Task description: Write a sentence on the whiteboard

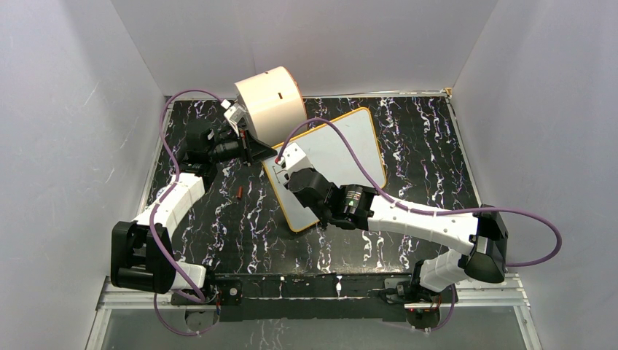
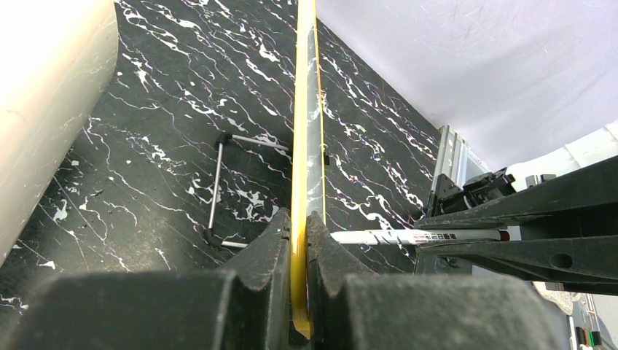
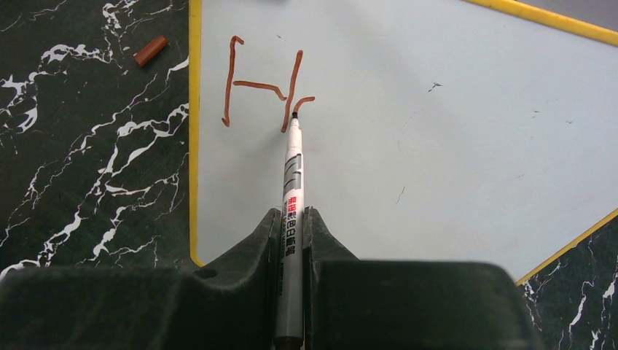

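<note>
Whiteboard [image 1: 342, 146], marbled table [image 1: 423, 146], white walls [image 1: 73, 109] — left pincer [image 2: 299, 222] pinching rim [image 2: 300, 146], right pincer [image 3: 291, 215] pinching marker [image 3: 293, 168]

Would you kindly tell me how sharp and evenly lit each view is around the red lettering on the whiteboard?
Right wrist: the lettering and marker on the whiteboard are crisp and glare-free, while the right tool in the foreground is dark and soft. Left wrist: the left tool is blurred, the whiteboard's rim farther off sharp. Top external: soft, even light, lettering too small to read.
</note>
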Tool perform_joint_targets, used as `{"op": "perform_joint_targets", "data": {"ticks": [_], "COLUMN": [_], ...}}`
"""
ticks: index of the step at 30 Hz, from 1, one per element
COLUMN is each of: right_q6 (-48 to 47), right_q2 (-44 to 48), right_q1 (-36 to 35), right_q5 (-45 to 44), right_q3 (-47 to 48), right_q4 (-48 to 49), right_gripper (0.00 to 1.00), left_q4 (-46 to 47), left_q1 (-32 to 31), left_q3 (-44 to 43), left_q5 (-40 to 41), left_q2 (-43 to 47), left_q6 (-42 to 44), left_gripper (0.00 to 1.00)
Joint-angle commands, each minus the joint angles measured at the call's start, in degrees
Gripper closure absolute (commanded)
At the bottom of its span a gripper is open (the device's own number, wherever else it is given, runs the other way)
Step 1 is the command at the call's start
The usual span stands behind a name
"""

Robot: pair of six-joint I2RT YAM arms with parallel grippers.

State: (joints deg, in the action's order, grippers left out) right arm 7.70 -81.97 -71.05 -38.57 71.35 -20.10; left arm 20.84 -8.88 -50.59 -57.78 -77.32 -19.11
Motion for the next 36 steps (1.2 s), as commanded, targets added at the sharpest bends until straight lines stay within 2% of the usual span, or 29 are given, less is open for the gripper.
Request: {"op": "perform_joint_targets", "data": {"ticks": [1,15,36], "right_q6": [1.5,2.2,1.1], "right_q2": [0.6,1.1,3.1], "right_q1": [0.3,0.7,1.1], "right_q5": [-0.1,-3.9,-7.3], "right_q3": [-0.8,-1.4,-3.9], "right_q4": [-1.7,-2.6,5.0], "right_gripper": [1.0,1.0,1.0], "left_q4": [-1.4,-1.7,-2.0], "left_q1": [-0.7,-1.0,-1.3], "left_q3": [0.1,0.0,-0.2], "left_q5": [-0.9,-0.8,-1.2], "left_q2": [-0.5,-0.6,-0.9], "left_q6": [1.8,2.1,2.3], "left_gripper": [1.0,1.0,1.0]}}
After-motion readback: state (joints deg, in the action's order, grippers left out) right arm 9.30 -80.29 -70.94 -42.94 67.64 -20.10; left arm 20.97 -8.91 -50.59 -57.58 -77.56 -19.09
